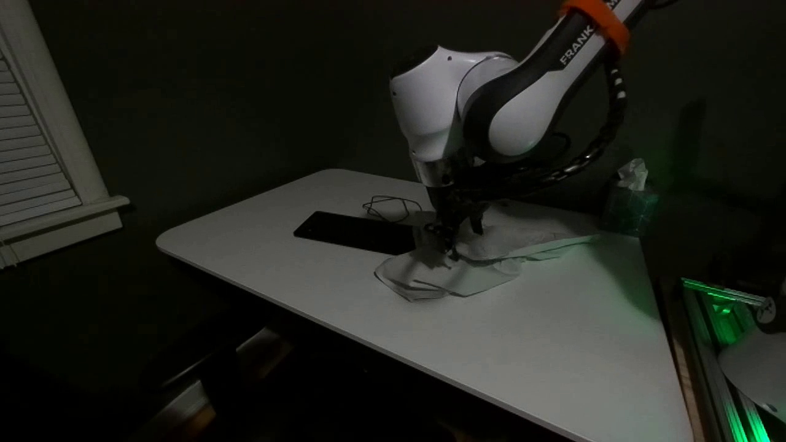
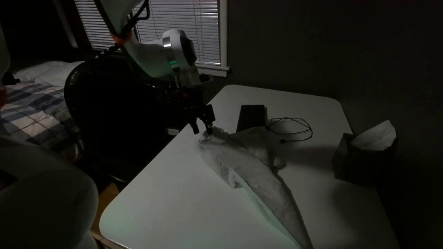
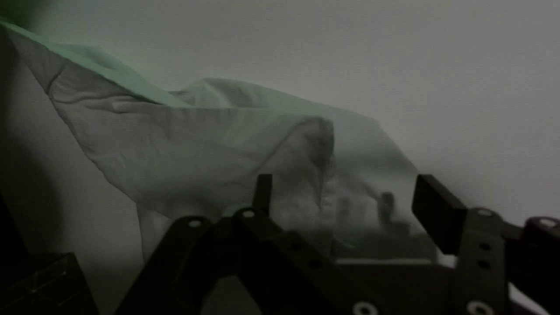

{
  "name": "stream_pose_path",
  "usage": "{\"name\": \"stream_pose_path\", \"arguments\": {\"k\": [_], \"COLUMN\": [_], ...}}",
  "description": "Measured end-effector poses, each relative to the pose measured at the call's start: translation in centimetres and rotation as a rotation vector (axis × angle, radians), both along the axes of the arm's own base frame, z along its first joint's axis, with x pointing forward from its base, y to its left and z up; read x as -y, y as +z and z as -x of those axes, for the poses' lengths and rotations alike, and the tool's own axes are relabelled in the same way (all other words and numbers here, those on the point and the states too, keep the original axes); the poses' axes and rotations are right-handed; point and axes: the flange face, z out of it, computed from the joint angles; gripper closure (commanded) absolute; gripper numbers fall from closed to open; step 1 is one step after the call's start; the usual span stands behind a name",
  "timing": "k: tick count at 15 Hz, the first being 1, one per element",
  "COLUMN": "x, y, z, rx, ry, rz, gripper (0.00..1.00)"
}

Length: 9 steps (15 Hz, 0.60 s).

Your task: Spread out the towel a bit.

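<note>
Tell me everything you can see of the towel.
The towel is pale, thin-looking cloth, green-tinged along one edge. It lies on the white table, wrinkled and bunched rather than flat, partly folded over itself, one end tapering to a narrow tail. Its wider part comes up to the black keyboard; whether it overlaps is unclear. The open end effector is over that wider part; whether they touch I can't tell.

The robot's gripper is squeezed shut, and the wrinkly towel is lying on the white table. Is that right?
Not quite: the gripper is open. The wrist view shows its fingers apart. The wrinkly towel is lying on the white table, just as you said.
</note>
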Motion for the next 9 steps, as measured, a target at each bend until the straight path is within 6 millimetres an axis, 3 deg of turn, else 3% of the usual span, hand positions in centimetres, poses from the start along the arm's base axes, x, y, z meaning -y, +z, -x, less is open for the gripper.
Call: {"name": "stream_pose_path", "arguments": {"k": [6, 9], "x": [1.6, 1.7], "y": [-1.9, -2.0], "z": [-0.3, -0.7], "rx": [-0.116, -0.139], "ry": [-0.052, -0.06], "rz": [0.069, 0.078], "gripper": [0.96, 1.0]}}
